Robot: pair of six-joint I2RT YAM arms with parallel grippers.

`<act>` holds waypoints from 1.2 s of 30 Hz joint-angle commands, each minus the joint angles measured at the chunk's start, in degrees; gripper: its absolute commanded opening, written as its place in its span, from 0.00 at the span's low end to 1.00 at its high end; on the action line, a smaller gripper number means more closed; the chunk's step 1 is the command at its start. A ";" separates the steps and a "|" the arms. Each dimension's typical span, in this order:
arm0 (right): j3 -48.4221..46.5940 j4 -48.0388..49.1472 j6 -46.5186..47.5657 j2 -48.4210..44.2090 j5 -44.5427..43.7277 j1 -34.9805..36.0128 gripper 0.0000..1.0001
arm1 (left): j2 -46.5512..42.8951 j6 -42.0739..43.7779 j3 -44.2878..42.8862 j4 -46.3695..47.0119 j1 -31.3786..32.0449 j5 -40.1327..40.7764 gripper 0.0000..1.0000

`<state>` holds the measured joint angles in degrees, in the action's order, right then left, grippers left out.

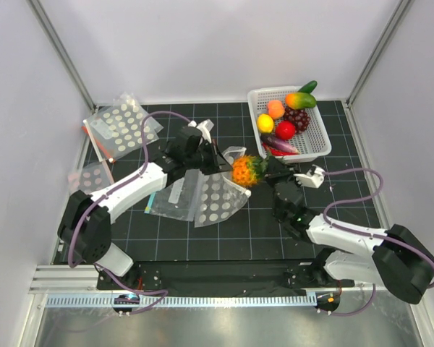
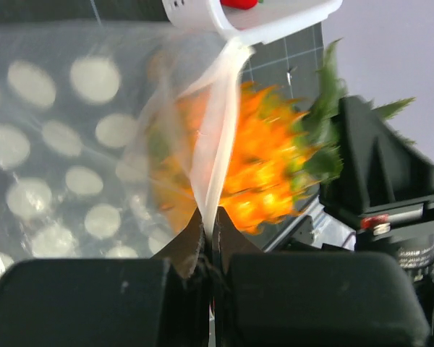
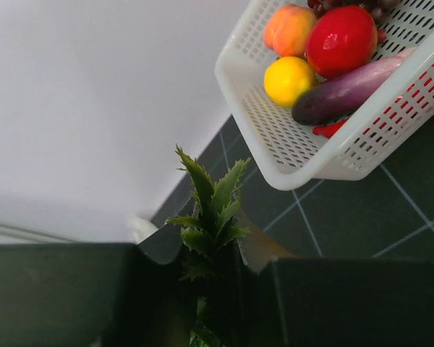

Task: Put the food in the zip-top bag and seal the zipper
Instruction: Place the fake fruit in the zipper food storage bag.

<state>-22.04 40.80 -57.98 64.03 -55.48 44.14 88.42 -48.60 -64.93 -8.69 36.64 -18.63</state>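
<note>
Pineapple [image 1: 244, 170] hangs by its crown in the closed right fingers [image 3: 325, 300] at the mouth of the zip-top bag [image 1: 218, 199], whose edge the left fingers [image 2: 79, 303] pinch upward so it gapes

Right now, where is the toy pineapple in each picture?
Top external: pineapple dead centre.
Left wrist: centre-right, partly behind the zip-top bag.
Right wrist: bottom centre, only its green crown.
Shared landmark: white basket, in all three.
</note>
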 commanded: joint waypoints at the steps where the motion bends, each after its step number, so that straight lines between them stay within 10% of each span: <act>1: -4.49 -1.33 9.27 2.50 -3.93 2.88 0.01 | -1.76 5.17 -6.34 -4.91 0.88 3.41 0.00; 13: -3.18 7.63 15.00 3.12 2.83 3.59 0.01 | 6.67 16.25 -21.81 -25.31 8.26 18.10 0.00; 26: 0.86 24.76 32.56 3.56 27.78 3.76 0.01 | 7.20 23.46 -25.16 -27.88 10.73 22.24 0.04; 36: 0.41 18.96 41.89 -2.15 48.97 3.67 0.01 | 4.92 25.39 -24.63 -27.96 10.82 22.59 0.02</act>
<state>-20.47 53.08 -18.70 63.96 -19.33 46.76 95.72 -25.41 -88.05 -39.72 47.88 2.35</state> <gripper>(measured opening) 0.205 0.032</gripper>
